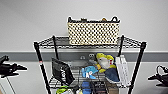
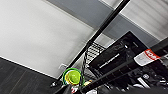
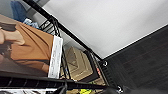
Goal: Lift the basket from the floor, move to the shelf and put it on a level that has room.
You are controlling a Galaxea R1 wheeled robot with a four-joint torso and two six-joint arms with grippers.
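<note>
Pale grey wall (image 1: 82, 10) with a darker grey band fills the background behind a black wire shelf (image 1: 40, 60) seen from the head view. At far left the left gripper (image 1: 15, 68) hangs in the air beside the shelf's left front post, well apart from it and holding nothing; whether its fingers are parted cannot be told. Moving right, the top level (image 1: 50, 41) of the shelf carries the basket (image 1: 93, 32), cream-white and woven with a dark rim, standing upright toward the front and the right of the middle, with bare wire grid to either side. Below it, a lower tier holds a black box (image 1: 61, 71), a blue soft toy (image 1: 88, 71), a yellow and white plush (image 1: 104, 61) and white boxes (image 1: 122, 70). At far right the right gripper (image 1: 157, 77) hangs beside the right front post, also empty, its opening unclear. The basket appears already placed, so the remaining risks are judged small: an arm swinging inward could knock a post and roll or rock the shelf, or the basket, sitting near the front edge, could be pushed off the front.
</note>
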